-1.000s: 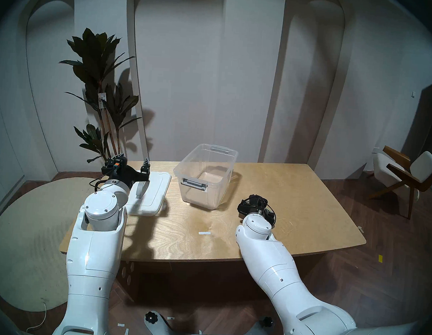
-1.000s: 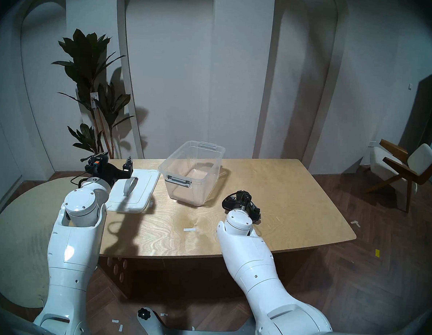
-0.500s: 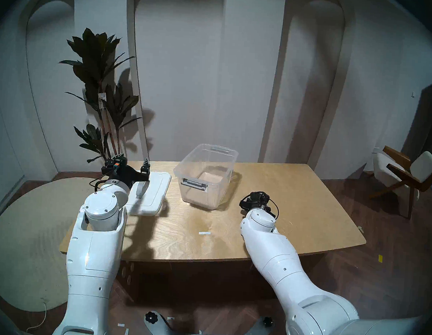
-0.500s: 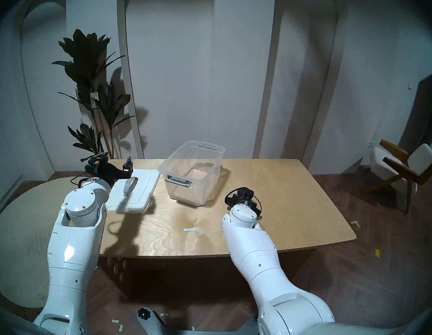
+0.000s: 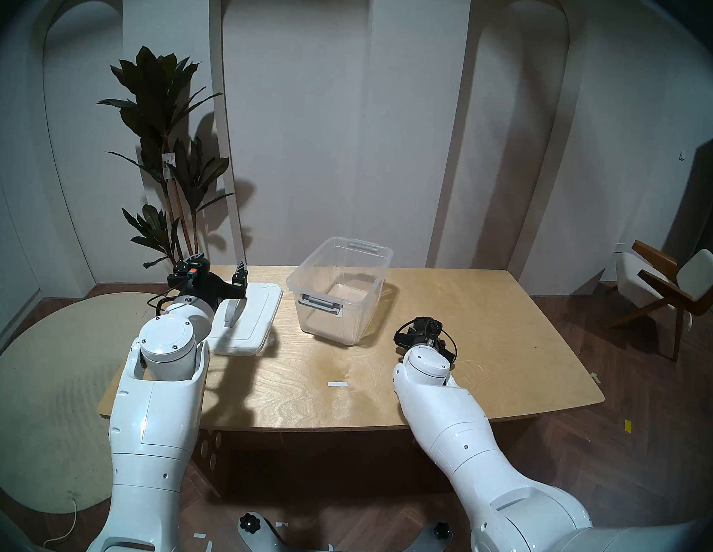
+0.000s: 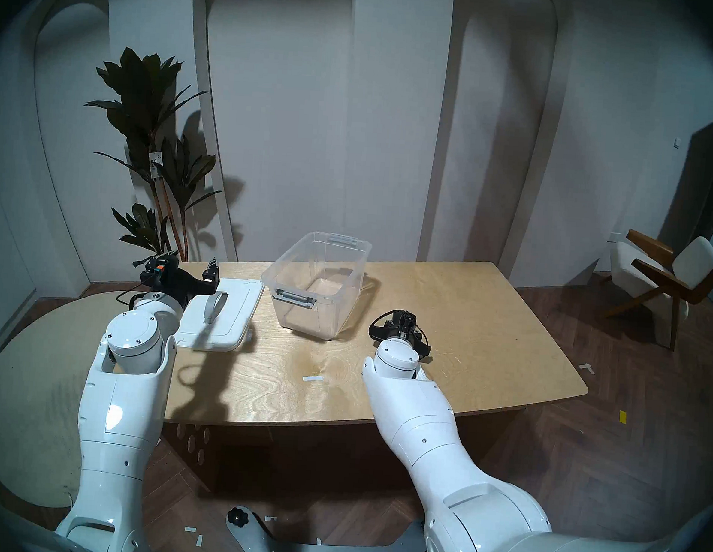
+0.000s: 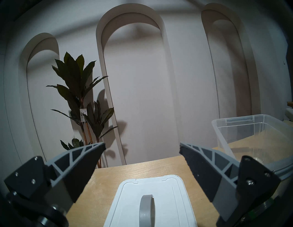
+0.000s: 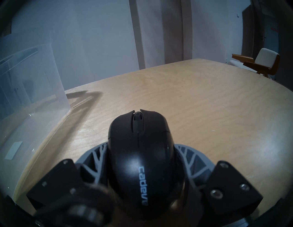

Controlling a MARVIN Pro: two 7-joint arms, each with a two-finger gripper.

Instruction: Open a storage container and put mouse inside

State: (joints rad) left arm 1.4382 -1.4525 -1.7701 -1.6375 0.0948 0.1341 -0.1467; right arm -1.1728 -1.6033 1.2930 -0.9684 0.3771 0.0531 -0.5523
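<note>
The clear storage container stands open at the table's far middle, with nothing inside; it also shows in the head right view. Its white lid with the grey arched handle lies flat on the table to its left. My left gripper is open and empty, hovering over the lid's left end. My right gripper is shut on the black mouse, just right of the container's near right corner. In the head views the gripper hides the mouse.
A light wooden table carries everything. A small white tape strip lies near its front middle. A tall plant stands behind the left corner, a chair at far right, a round rug on the floor at left.
My right gripper with the mouse has shifted slightly farther from me and turned at the wrist. The left arm, lid and container have not moved.
</note>
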